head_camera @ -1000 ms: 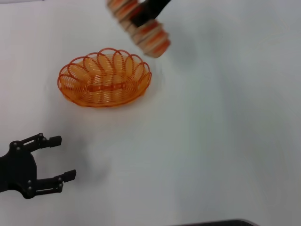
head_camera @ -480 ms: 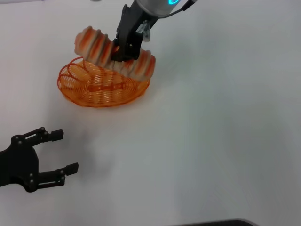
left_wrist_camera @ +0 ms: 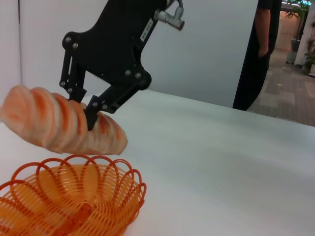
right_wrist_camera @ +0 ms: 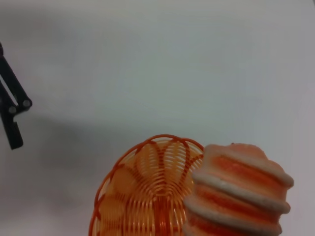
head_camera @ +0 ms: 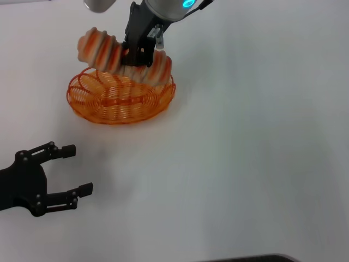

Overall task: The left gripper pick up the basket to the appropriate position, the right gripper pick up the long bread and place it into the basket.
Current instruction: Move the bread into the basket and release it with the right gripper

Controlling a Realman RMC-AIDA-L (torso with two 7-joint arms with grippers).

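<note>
Orange oval wire basket (head_camera: pixel 121 98): on white table (head_camera: pixel 245 136) | striped oblong long bread (head_camera: pixel 122 57): tilted just above basket's far rim, for lowering in | right gripper (head_camera: pixel 136 54): clamped mid-loaf | left gripper (head_camera: pixel 73 170): fingers apart, idle, well clear of basket.

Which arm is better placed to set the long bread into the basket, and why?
The right. Its claw is already shut on the long bread, held just above the orange wire basket. The left claw is open and empty, well away from the basket, nearer the robot.

Orange-and-cream striped long bread (head_camera: pixel 122 57), orange basket (head_camera: pixel 120 99)
</note>
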